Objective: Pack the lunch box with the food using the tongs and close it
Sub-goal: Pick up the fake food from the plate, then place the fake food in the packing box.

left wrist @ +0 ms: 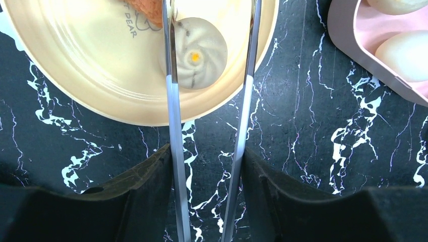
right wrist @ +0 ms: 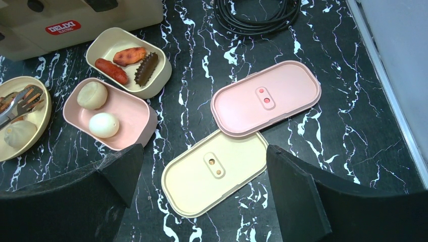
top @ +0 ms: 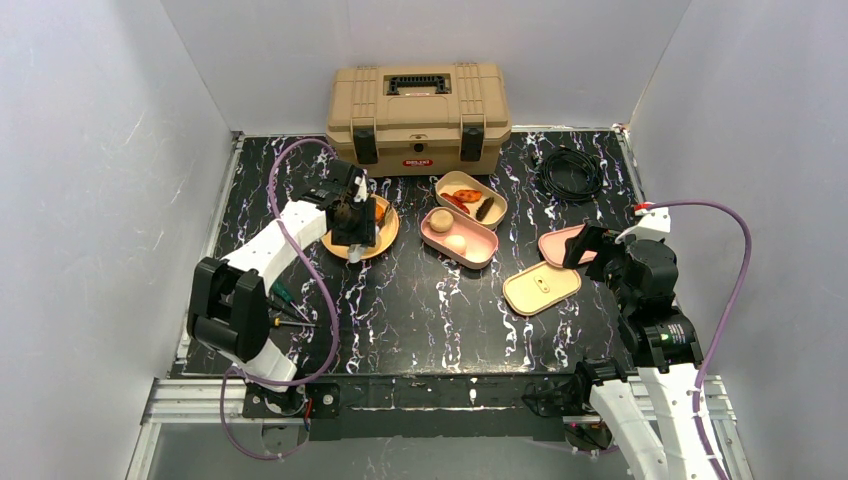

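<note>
Left gripper (left wrist: 207,156): I see its fingers pressed on both arms of the tongs (left wrist: 171,126). The tongs reach parted over a white bun (left wrist: 199,55) on the yellow plate (left wrist: 75,65); the left blade passes over it, the right blade is clear.

At 3 o'clock of the plate, the pink tray (right wrist: 134,113) holds a tan bun (right wrist: 92,95) and the egg (right wrist: 104,125). The cream tray (right wrist: 101,43) at its 1 o'clock holds orange-red chunks (right wrist: 130,54) and a dark piece (right wrist: 147,68).

Right gripper (right wrist: 203,154): jaws wide, nothing between them, above the pink lid. The pink lid (right wrist: 287,96) touches the cream lid at 1 o'clock.

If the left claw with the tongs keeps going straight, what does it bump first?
Probably the white bun on the cream plate: the tongs in the left gripper reach right over it, though their height is unclear.
</note>
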### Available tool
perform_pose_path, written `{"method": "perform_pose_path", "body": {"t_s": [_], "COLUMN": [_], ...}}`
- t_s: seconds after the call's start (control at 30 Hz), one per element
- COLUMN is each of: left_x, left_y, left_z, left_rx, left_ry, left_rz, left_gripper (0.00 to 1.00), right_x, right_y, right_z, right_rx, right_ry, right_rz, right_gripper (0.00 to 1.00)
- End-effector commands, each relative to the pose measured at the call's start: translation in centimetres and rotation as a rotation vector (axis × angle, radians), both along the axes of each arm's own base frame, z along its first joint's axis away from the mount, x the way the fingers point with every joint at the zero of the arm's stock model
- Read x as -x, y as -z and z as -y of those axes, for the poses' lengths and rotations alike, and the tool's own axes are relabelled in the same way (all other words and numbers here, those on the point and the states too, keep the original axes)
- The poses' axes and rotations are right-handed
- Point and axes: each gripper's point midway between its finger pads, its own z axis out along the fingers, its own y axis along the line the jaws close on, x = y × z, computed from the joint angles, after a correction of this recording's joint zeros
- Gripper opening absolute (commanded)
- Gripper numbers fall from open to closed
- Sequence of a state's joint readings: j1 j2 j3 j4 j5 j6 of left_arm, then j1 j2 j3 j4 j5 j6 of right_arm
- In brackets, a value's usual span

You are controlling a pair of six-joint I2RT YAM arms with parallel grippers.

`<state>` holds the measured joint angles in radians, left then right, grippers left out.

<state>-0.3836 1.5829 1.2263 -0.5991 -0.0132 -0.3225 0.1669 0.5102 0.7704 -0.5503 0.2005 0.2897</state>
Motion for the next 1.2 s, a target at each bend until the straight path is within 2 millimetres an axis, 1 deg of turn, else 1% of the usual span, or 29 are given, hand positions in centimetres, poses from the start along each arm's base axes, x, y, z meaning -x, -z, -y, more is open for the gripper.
{"method": "perform_pose_path", "body": {"t_s": [0.0,0.1,0.13,0.17,0.2,0.27,0.33,0.57,0.63,0.73,0.87,1.03,1.17], "left_x": [-0.7,-0.7,-0.7,-0.7,-0.7,-0.7,-0.8,-0.6,-0.3,0.4,1.6,3.4,5.3], "left_y": [-0.9,-0.6,-0.6,-0.5,-0.5,-0.6,-0.9,-2.5,-3.4,-4.5,-6.0,-7.7,-8.7], "left_z": [0.4,0.5,0.5,0.5,0.5,0.4,0.2,-0.4,-0.6,-0.9,-0.6,1.3,4.3], "left_rx": [0.006,0.006,0.006,0.006,0.006,0.002,-0.004,0.002,0.012,0.026,0.061,0.084,0.137], "left_ry": [0.005,0.004,0.005,0.006,0.006,0.004,-0.001,-0.019,-0.024,-0.030,-0.003,0.065,0.082], "left_rz": [0.021,0.013,0.011,0.011,0.013,0.020,0.034,0.111,0.138,0.172,0.220,0.266,0.278], "left_gripper": [0.47,0.45,0.44,0.40,0.34,0.15,0.00,0.00,0.00,0.00,0.00,0.00,0.00], "right_x": [-0.4,-0.4,-0.4,-0.4,-0.5,-0.5,-0.5,-0.4,-0.5,-0.4,-0.5,-0.4,-0.4], "right_y": [-1.2,-1.2,-1.2,-1.2,-1.2,-1.1,-1.1,-1.1,-1.1,-1.2,-1.2,-1.2,-1.3], "right_z": [-0.1,-0.1,-0.1,-0.1,-0.1,-0.1,-0.1,-0.1,-0.1,0.0,0.0,0.0,0.0], "right_rx": [-0.007,-0.007,-0.007,-0.007,-0.007,-0.007,-0.006,-0.007,-0.006,-0.006,-0.006,-0.006,-0.007], "right_ry": [0.001,0.001,0.001,0.001,0.001,0.002,0.002,0.002,0.003,0.006,0.007,0.008,0.008], "right_rz": [0.049,0.049,0.050,0.050,0.049,0.048,0.047,0.048,0.048,0.049,0.048,0.052,0.053], "right_gripper": [1.00,1.00,1.00,1.00,1.00,1.00,1.00,1.00,1.00,1.00,1.00,1.00,1.00]}}
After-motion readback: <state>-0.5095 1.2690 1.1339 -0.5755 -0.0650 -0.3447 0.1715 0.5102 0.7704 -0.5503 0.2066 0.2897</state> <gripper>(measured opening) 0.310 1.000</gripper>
